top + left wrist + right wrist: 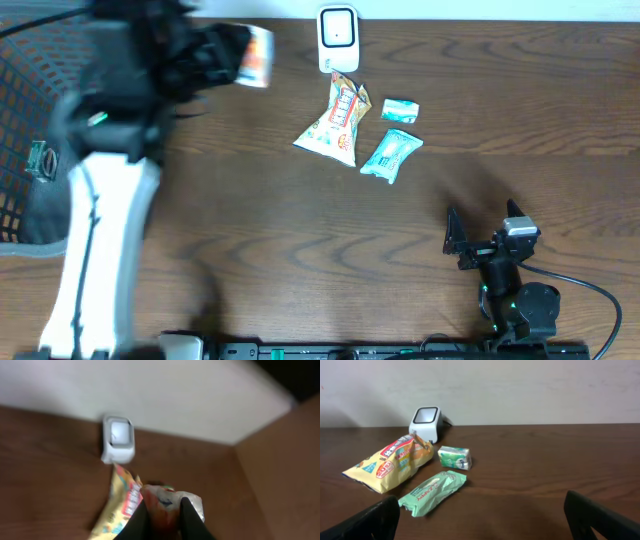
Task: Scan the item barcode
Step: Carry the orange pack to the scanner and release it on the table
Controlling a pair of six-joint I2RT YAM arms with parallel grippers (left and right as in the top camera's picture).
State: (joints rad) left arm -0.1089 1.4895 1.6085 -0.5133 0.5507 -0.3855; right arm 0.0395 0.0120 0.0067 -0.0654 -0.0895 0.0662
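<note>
- While raised left of the scanner point(338, 36), the left gripper point(162, 510) clamps a small packet point(170, 502).
- Next, it likely must turn the barcode toward the scanner window.
- Right gripper point(482, 520) rests open, idle.

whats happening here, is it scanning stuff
The left gripper is shut on a small snack packet, held up in the air near the white barcode scanner at the table's back edge. The right gripper rests open, holding nothing. A yellow chip bag, a green wrapper and a small green pack lie on the table.
</note>
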